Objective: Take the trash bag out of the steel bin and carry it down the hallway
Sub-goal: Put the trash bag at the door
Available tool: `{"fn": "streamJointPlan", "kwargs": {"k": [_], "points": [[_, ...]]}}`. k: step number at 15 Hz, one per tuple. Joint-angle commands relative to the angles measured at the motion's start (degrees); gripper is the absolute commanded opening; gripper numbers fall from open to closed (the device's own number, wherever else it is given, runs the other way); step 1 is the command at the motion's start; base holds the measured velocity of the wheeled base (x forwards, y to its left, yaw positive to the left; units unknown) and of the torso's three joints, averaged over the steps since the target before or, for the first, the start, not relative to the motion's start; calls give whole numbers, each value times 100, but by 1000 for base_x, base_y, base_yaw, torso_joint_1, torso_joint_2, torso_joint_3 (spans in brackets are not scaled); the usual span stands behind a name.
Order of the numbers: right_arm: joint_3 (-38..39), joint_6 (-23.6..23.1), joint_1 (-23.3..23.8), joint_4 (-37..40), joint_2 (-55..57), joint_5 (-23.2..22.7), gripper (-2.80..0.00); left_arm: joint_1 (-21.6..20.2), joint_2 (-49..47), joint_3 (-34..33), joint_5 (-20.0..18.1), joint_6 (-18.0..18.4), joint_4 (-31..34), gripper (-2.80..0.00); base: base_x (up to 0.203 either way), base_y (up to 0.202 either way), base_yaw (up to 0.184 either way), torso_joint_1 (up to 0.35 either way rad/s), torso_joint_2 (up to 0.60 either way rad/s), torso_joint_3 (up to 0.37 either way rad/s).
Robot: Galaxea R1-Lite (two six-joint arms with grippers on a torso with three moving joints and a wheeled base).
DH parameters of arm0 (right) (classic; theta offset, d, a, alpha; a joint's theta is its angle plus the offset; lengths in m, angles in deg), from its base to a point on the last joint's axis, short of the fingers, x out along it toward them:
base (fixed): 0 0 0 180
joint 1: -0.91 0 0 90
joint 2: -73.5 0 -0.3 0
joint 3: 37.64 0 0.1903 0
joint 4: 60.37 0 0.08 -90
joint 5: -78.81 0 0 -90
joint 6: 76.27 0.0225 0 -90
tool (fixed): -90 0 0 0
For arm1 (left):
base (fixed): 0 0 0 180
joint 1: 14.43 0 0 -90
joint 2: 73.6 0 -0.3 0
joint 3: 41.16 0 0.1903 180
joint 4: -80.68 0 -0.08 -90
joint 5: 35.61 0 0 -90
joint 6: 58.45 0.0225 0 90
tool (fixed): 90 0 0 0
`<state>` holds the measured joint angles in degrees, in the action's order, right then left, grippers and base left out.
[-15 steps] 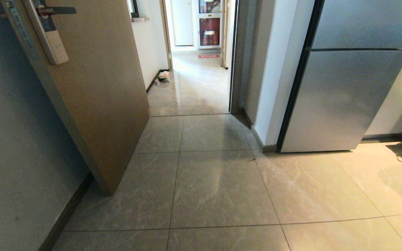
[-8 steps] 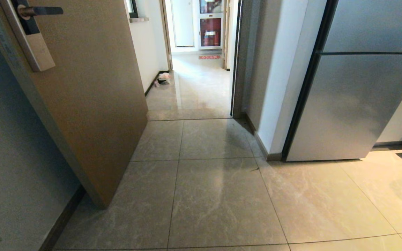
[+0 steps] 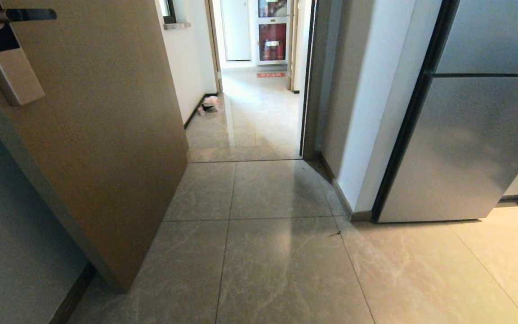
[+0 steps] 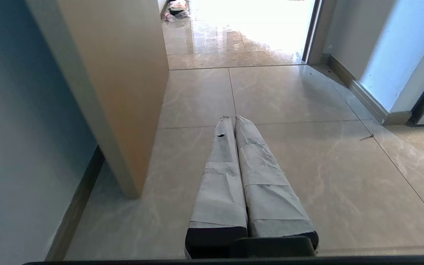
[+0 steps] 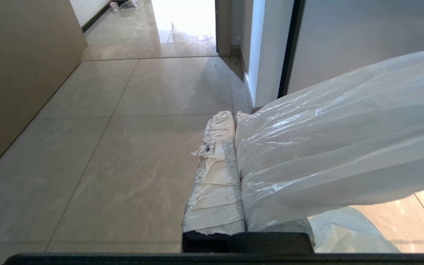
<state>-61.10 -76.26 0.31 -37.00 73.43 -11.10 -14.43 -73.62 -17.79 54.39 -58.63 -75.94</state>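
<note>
- Right, the hallway (image 3: 254,117) is the biggest thing ahead of me: it runs straight on from both end effectors, through the doorway between the open tan door (image 3: 106,135) on my left and the white wall corner (image 3: 367,112) with the steel fridge (image 3: 475,144) on my right.
- The trash bag (image 5: 337,147) is already out; I cannot see the steel bin in any view. In the right wrist view the thin white plastic streams off the right end effector (image 5: 230,116) to its outer side, away from the door and toward the fridge, its long folds running outward from the fingers.
- That right end effector is pinched fully together with the bag's plastic caught between its taped fingers (image 5: 217,162), so I judge it has a firm hold.
- The left end effector (image 4: 232,119) is pressed together too, holding nothing, pointing at the floor tiles just short of the doorway, with the door edge close on its outer side.
- The relation that matters, as I read it: the bag hangs on the fridge side, so it is the wall corner, not the door, that it could brush as I drive through. The right arm is the only one on it.
- Far down the hallway, by the left skirting, sits a small heap of litter (image 3: 210,104), well ahead of both end effectors.
</note>
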Motion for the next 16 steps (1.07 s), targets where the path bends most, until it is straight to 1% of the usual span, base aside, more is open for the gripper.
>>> {"fn": "streamJointPlan", "kwargs": {"k": [1,16], "points": [[1,-1,-2,0,-222,-1,-280,0,-6,0,0,-3,-1,-280,195,0,0,2,3,2],[1,-1,-2,0,-222,-1,-280,0,-6,0,0,-8,-1,-280,193,0,0,2,3,2]]}}
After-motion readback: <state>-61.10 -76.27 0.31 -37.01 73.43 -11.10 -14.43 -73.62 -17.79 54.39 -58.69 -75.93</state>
